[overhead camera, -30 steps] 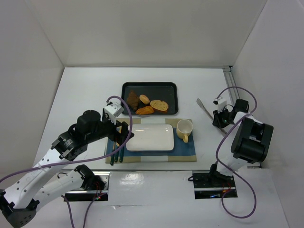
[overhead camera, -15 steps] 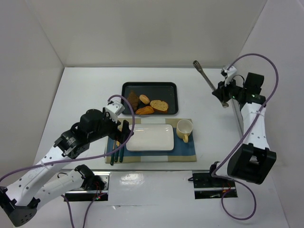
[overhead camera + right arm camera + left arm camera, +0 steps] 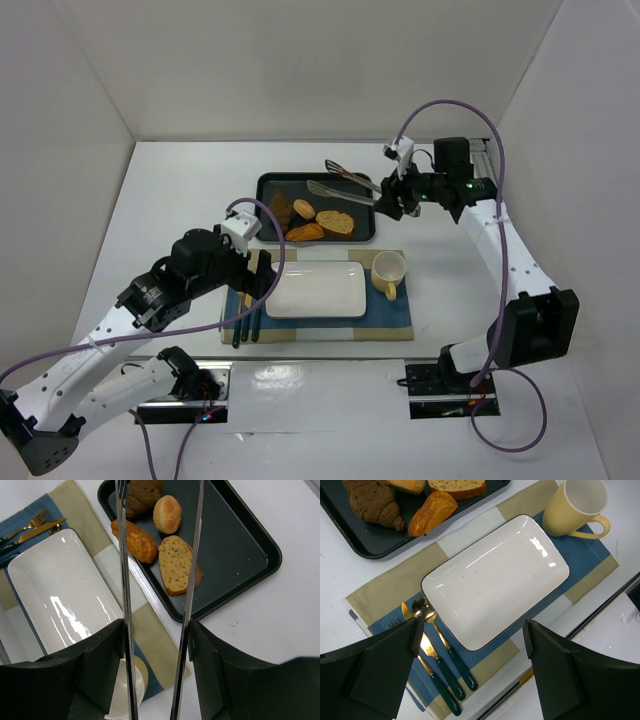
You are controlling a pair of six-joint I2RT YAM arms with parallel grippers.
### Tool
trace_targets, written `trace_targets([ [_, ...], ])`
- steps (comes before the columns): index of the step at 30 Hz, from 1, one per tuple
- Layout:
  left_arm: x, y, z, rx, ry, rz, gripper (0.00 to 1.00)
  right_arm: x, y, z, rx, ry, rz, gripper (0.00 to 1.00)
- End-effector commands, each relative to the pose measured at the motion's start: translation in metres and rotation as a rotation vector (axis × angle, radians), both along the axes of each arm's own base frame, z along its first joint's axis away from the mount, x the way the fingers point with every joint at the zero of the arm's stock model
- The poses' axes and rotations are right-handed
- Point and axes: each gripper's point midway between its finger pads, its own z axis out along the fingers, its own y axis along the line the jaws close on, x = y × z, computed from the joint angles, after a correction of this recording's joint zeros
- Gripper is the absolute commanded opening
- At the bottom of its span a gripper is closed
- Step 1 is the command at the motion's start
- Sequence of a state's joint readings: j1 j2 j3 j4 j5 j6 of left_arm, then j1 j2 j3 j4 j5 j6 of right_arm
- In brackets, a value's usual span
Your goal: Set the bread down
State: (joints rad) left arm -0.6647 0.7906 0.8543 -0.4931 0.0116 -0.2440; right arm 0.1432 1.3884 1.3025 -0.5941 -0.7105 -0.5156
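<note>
Bread (image 3: 177,565) sits on the tray (image 3: 235,540) beneath tongs (image 3: 124,580) the right end effector (image 3: 156,625) grips.

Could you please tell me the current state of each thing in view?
Right pincer: partly open on the tongs.
Tongs: prongs apart, above the tray.
Left pincer: open, empty.
Plate: empty.
Mug: upright, empty.
Tray: holds four bread pieces.
Cutlery: lying left of the plate.

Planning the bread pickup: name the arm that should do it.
Right. The right claw holds the tongs over the tray of bread; the left claw hangs open and empty by the plate.
</note>
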Motion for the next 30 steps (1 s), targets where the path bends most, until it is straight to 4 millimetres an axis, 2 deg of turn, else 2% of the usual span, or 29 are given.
trace_targets([
  [1,0.005,-0.003,0.009,-0.034,-0.027,0.017,1.00,0.016,0.017,0.015,-0.015,-0.050,-0.015,0.62],
  [2,0.005,-0.003,0.009,-0.034,-0.027,0.017,1.00,0.020,0.019,0.011,-0.038,-0.055,-0.028,0.63],
  [4,0.005,-0.003,0.009,-0.034,-0.027,0.017,1.00,0.025,0.036,0.001,-0.067,-0.047,-0.010,0.63],
  [6,0.006,-0.002,0.009,-0.030,-0.030,0.026,1.00,0.030,0.046,-0.020,-0.110,-0.019,-0.011,0.63],
  [7,0.006,-0.002,0.009,-0.030,-0.030,0.026,1.00,0.034,0.050,-0.021,-0.117,-0.026,-0.011,0.63],
  [10,0.005,-0.001,0.007,-0.025,-0.023,0.026,1.00,0.039,0.060,-0.046,-0.161,0.017,-0.006,0.63],
  [13,0.005,-0.001,0.007,-0.025,-0.023,0.026,1.00,0.047,0.063,-0.061,-0.183,0.028,-0.016,0.63],
  [14,0.005,-0.001,0.007,-0.025,-0.023,0.026,1.00,0.050,0.062,-0.058,-0.188,0.017,-0.027,0.63],
  [22,0.005,-0.001,0.007,-0.025,-0.023,0.026,1.00,0.068,0.066,-0.084,-0.226,0.036,-0.047,0.63],
  [30,0.005,-0.001,0.007,-0.025,-0.023,0.026,1.00,0.069,0.075,-0.101,-0.236,0.091,-0.018,0.59],
])
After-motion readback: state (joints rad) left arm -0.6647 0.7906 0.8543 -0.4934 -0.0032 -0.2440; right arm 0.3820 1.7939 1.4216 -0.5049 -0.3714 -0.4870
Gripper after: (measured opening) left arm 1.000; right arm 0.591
